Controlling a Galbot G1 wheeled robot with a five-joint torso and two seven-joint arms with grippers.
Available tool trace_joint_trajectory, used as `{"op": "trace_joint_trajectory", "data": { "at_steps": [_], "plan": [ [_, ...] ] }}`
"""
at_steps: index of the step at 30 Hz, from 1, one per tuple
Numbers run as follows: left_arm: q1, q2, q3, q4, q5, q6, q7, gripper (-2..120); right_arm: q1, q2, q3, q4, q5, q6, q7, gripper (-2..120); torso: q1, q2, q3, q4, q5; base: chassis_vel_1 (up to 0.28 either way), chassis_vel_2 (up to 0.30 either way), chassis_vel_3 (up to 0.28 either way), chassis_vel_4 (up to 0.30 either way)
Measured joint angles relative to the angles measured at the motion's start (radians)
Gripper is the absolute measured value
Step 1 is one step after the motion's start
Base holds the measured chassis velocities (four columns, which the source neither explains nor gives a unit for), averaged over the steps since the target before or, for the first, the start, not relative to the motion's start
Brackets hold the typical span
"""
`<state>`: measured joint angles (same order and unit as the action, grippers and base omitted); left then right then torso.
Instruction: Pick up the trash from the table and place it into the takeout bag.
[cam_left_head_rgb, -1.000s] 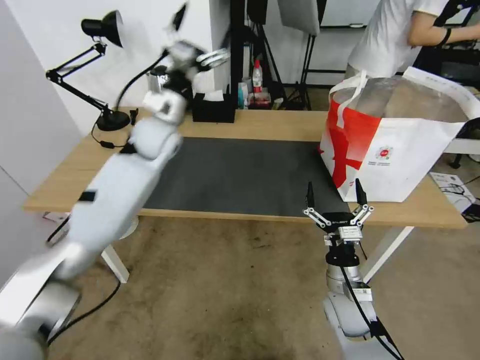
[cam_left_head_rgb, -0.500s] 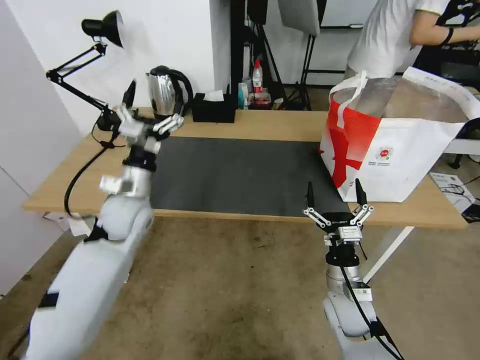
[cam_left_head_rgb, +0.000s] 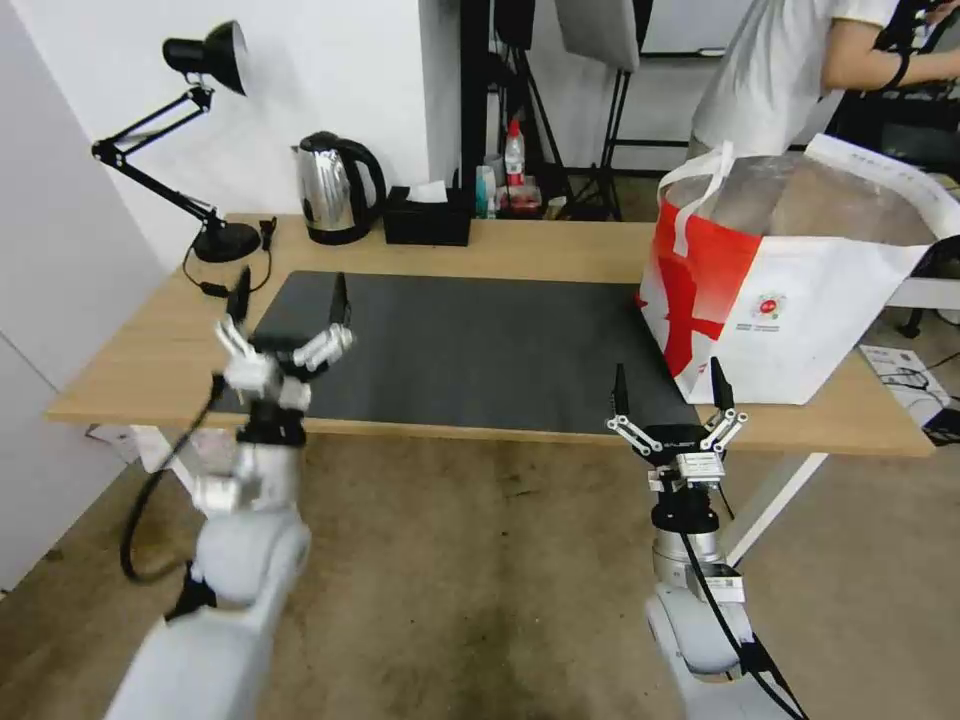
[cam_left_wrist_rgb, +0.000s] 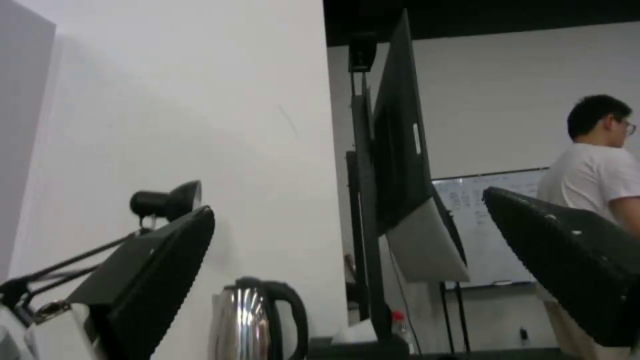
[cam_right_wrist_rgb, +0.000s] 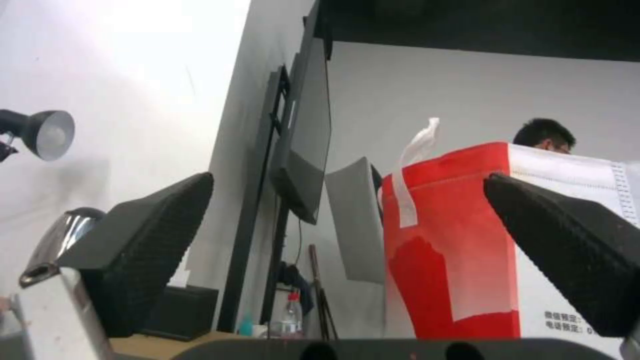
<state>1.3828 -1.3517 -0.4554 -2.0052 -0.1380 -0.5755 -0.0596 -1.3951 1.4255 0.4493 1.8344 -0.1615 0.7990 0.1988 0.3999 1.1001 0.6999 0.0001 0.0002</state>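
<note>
- Left claw is spread wide, nothing in it, fingertips up, hanging at the counter's near edge toward the left end, over the near-left corner of the dark mat.
- Right claw is also wide open and empty, parked at the near edge, just in front of the takeout bag.
- Takeout bag stands upright at the right end of the counter, mouth open; the foil-lined opening faces up, so drops can go in from above.
- I see no trash on the counter or mat; my guess is it's already in the bag, but I can't see the contents.
- Along the far edge: steel kettle, black tissue box, desk lamp. Not mine to move.
- Nothing blocks either claw.
</note>
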Motion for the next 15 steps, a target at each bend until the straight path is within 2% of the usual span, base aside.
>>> {"op": "trace_joint_trajectory", "data": {
  "at_steps": [9, 15],
  "plan": [
    [0.064, -0.1, 0.01, 0.022, 0.088, -0.064, 0.003, 100, 0.0, 0.0, 0.0, 0.0, 0.0, 0.0, 0.0, 100, 0.0, 0.0, 0.0, -0.0002, 0.0, 0.0, 0.0, 0.0, 0.0],
    [0.079, -0.125, 0.011, 0.025, 0.106, -0.082, 0.003, 100, 0.0, 0.0, 0.0, 0.0, 0.0, 0.0, 0.0, 100, 0.0, 0.0, 0.0, -0.0002, -0.0001, 0.0, 0.0, 0.0, 0.0]
  ]
}}
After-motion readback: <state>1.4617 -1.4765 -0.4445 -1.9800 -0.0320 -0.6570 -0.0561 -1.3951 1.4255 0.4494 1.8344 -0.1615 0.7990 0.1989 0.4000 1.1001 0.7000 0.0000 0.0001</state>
